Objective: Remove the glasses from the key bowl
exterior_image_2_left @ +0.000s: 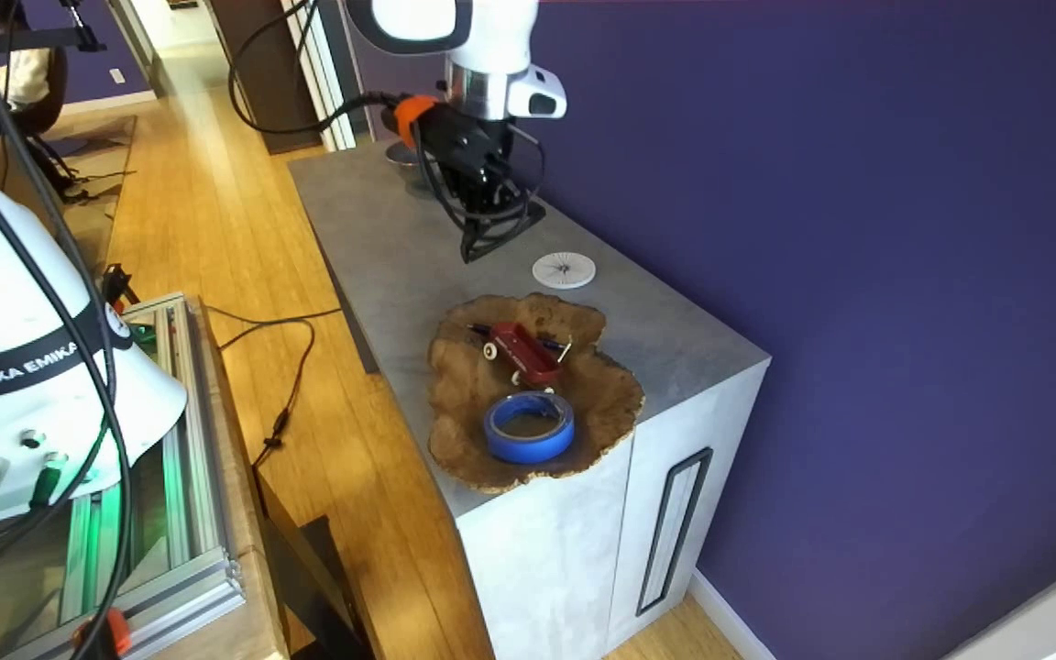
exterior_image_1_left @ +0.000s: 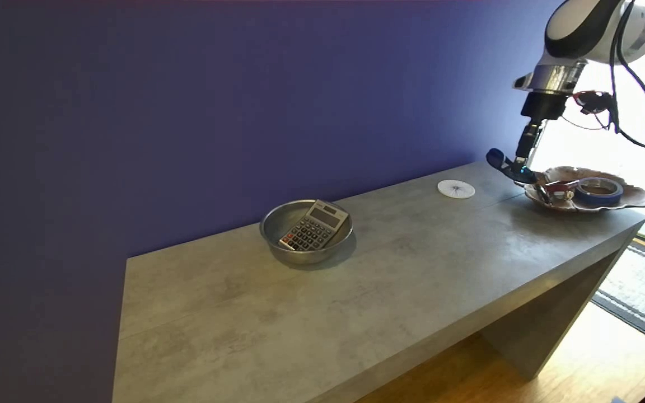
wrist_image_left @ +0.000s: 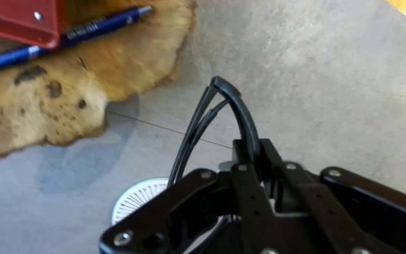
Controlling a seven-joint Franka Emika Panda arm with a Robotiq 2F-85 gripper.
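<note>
Wrist view: the glasses (wrist_image_left: 245, 116) are held by the hand (wrist_image_left: 253, 151), of which the two fingers (wrist_image_left: 271, 157) are set close together, with a thin dark part of the frame pinched between them. The glasses are seen above the table (exterior_image_1_left: 401, 280), outside the wavy edge of the key bowl (exterior_image_2_left: 601, 394) and apart from it. In an exterior view, they are seen at a slant under the hand, and a bluish tint can be noticed on their dark surface.

Inside the key bowl, a red toy wagon (exterior_image_2_left: 526, 353) and a roll of blue tape (exterior_image_2_left: 528, 449) are placed side by side; whether they are touching cannot be told. A blue pen (wrist_image_left: 97, 29) is laid there also, and a small part of it is covered by the corner of the wagon.

Near the key bowl, a white disc (exterior_image_1_left: 456, 189) with dark lines is laid flat on the table; in the wrist view it is partly hidden by the glasses and the hand. Well apart from these, a metal bowl (exterior_image_1_left: 300, 257) is placed on the table, and in it a calculator (exterior_image_1_left: 316, 226) is leaned, tilted, with its upper end raised above the rim. Along its long side, the table is bordered by a purple wall (exterior_image_1_left: 300, 101).
</note>
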